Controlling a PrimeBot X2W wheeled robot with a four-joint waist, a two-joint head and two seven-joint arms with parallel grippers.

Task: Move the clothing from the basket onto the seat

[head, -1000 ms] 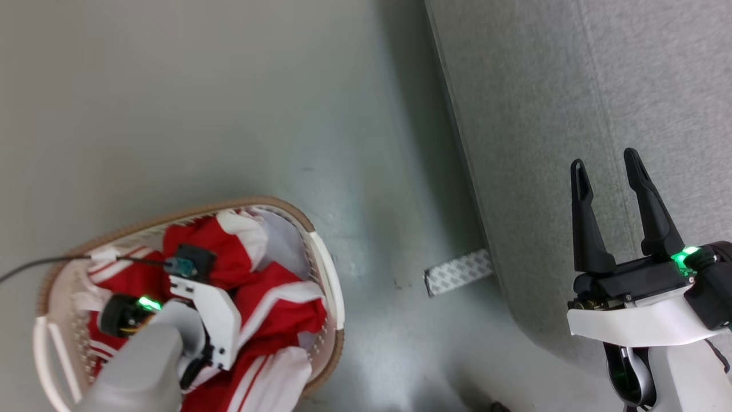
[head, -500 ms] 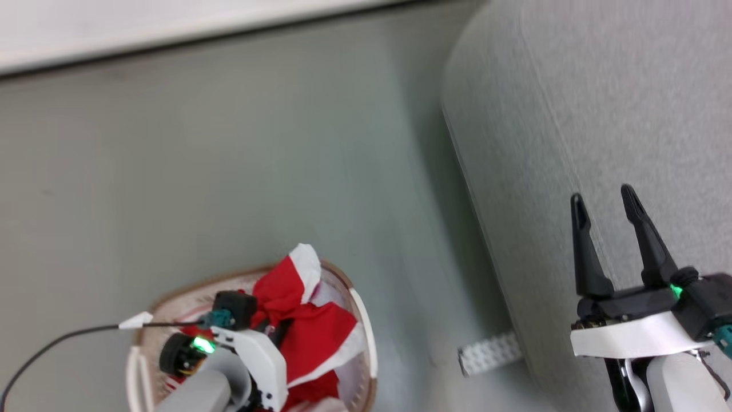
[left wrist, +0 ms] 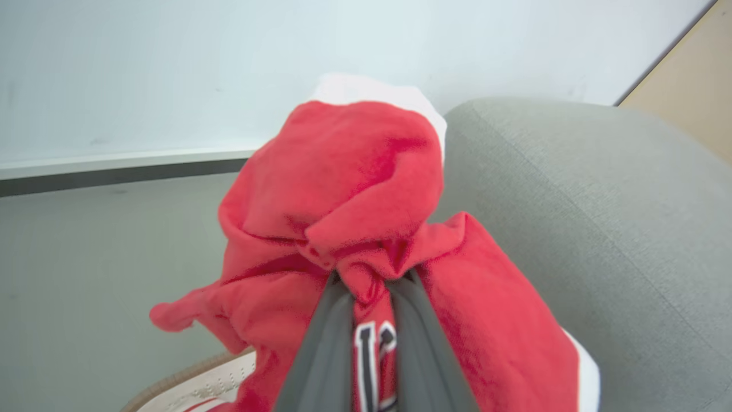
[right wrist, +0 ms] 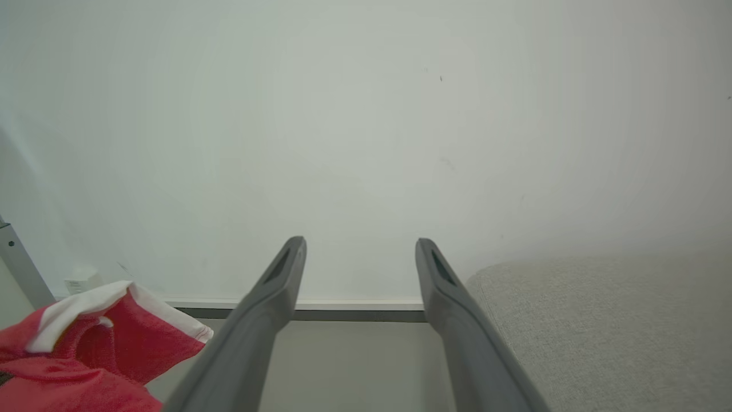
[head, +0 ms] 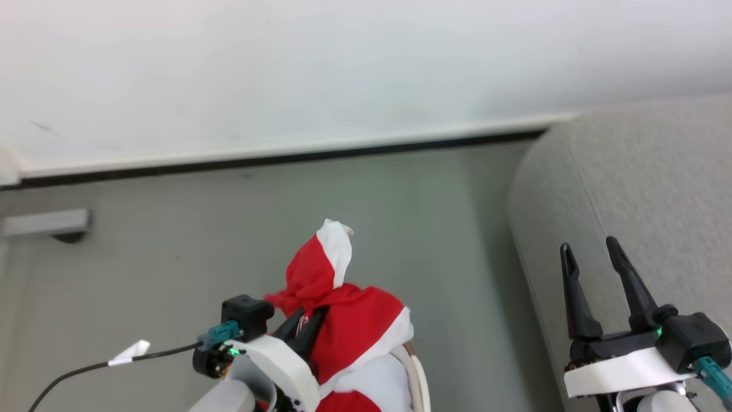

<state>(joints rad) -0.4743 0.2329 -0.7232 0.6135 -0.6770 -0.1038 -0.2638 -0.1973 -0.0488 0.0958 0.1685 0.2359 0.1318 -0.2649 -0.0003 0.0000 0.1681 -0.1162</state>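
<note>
The left jaws are clenched on a fold of the red-and-white clothing (head: 349, 320), next to its white-outlined lettering, and hold it bunched in the air over the basket (left wrist: 200, 388), whose perforated white wall and brown rim show just beneath it at the near left. The grey seat (head: 646, 189) stands to the right, apart from the garment. The right jaws are released, spread wide with nothing between them, above the seat's left edge, pointing toward the far white wall (head: 286, 68).
</note>
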